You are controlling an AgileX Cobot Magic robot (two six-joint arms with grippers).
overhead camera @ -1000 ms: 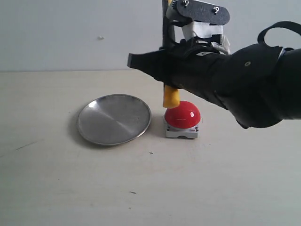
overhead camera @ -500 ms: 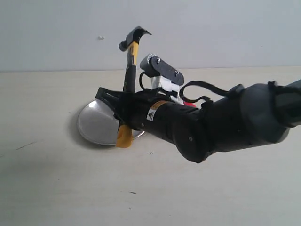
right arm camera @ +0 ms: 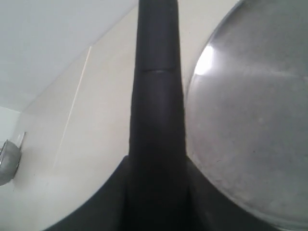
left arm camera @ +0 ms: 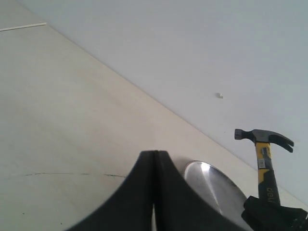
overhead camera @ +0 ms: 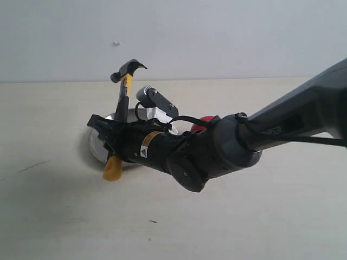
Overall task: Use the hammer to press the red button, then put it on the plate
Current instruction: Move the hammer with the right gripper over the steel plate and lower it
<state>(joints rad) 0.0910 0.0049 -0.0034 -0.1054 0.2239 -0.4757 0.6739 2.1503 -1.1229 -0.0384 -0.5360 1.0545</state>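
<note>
So, the claw hammer with the dark metal head and black-and-yellow handle [overhead camera: 123, 100] stands nearly upright, head up, pinched mid-handle in my right pincer [overhead camera: 108, 134]. Its yellow butt sits low at the near rim of the round silver metal plate [right arm camera: 250, 125]; touching or not, can't tell. The glossy red dome button [overhead camera: 203, 121] peeks out behind my arm. My left pincer [left arm camera: 155, 163] is pressed together.
</note>
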